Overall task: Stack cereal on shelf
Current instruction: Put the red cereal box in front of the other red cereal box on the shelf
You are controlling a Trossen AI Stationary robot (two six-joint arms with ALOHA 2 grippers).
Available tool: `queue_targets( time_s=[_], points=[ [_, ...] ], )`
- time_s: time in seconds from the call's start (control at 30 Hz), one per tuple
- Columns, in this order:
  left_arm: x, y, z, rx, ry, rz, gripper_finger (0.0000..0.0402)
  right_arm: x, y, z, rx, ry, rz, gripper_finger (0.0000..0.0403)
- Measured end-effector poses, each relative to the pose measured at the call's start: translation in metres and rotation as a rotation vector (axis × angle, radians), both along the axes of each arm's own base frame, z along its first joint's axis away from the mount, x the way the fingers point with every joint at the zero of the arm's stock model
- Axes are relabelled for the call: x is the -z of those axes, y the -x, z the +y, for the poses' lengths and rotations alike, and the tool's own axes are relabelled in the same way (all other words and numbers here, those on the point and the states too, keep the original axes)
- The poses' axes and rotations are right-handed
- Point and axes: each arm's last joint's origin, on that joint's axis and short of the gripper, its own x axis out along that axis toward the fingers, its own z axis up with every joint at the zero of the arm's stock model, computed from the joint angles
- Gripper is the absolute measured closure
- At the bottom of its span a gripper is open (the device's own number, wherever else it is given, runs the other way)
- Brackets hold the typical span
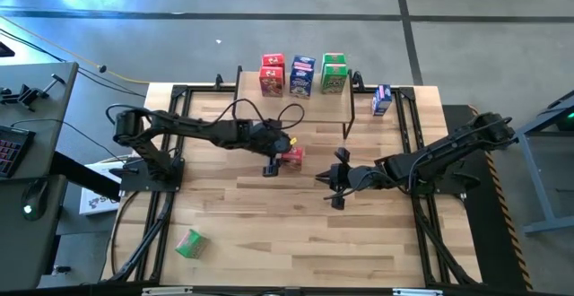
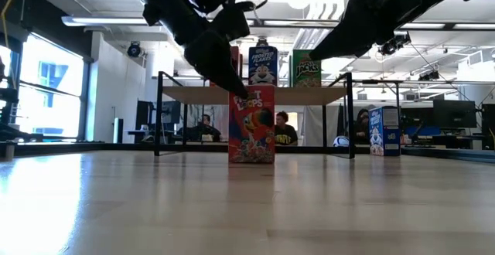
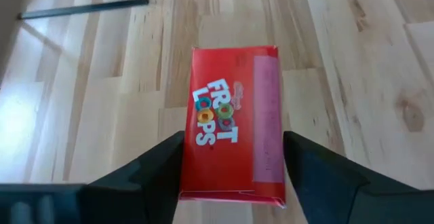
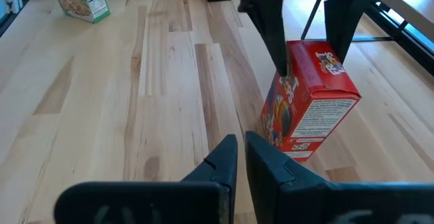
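A red cereal box (image 1: pixel 293 157) stands upright on its base at the middle of the table, with my left gripper (image 3: pixel 233 142) around its upper part. The shelf (image 1: pixel 269 103) stands at the far edge. On its board stand a red box (image 1: pixel 272 74), a blue box (image 1: pixel 302 75) and a green box (image 1: pixel 334 73). My right gripper (image 4: pixel 242 156) hangs shut above the table, just right of the red box (image 4: pixel 308 102), and touches nothing. My left gripper pinches the red box between its two fingers, one finger (image 3: pixel 163 166) on the front side and one on the opposite side (image 3: pixel 279 149), near the top. The fingers slant down from the table's left side. The box stands upright, its base (image 2: pixel 251 160) on the table.
A blue cereal box (image 1: pixel 381 100) stands on the table right of the shelf. A green box (image 1: pixel 189 242) lies near the front left corner. Bare tabletop lies between them in front. People sit in the room beyond the table.
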Motion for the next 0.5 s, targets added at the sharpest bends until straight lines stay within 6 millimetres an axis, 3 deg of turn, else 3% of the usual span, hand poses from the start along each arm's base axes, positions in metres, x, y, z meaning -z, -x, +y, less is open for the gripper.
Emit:
queue_targets(
  time_s=[0.27,0.5],
  points=[
    [-0.003,0.0,0.0,0.012,-0.014,-0.014,0.0213,0.0,0.001,0.004,-0.017,0.0,0.001,0.0385],
    [-0.031,0.017,0.008,0.012,-0.041,-0.059,0.024,0.0,0.002,0.007,-0.024,0.002,0.0,0.0385]
  ],
)
